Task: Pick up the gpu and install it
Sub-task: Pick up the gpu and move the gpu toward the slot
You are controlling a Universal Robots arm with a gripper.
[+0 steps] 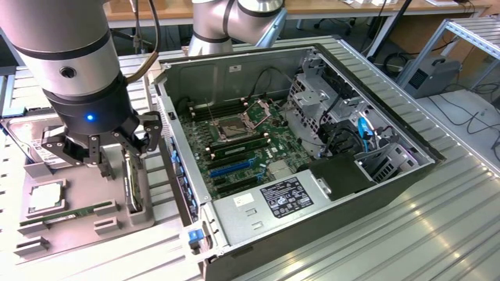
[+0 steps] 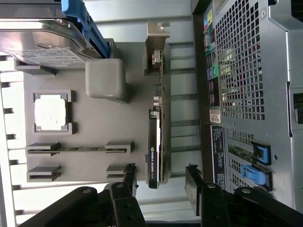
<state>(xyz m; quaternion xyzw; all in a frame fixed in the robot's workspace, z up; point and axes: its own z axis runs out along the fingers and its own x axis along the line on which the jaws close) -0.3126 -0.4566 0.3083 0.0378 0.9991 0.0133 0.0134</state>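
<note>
- gpu (image 1: 134,190) (image 2: 155,142): thin card standing on its long edge in a slot of the grey holder tray (image 1: 86,187) (image 2: 94,123), lower left of the exterior view. It sits at the tray's side nearest the computer case (image 1: 234,76) (image 2: 246,71). Its silver bracket is at the end away from the gripper.
- Relation to fingers (image 2: 193,182): in the wrist view the card's near end lies between the two dark fingers, closer to one than the other, with a gap on both sides. No contact is visible.
- gripper (image 1: 116,163) (image 2: 161,182): jaws spread wide, holding nothing, low over the tray directly above the card.
- arm (image 1: 70,58): last segment upright at the upper left of the exterior view, wrist pointing straight down, a blue light lit on its dark collar.
- Tray, other contents: hard drive (image 1: 23,137) (image 2: 42,45), square processor (image 1: 47,196) (image 2: 49,112), narrow RAM stick (image 1: 67,215) (image 2: 78,149), each in its own seat, well apart from the fingers.
- Computer case: lying open-side up at the centre of the exterior view, motherboard exposed, just beside the tray.
</note>
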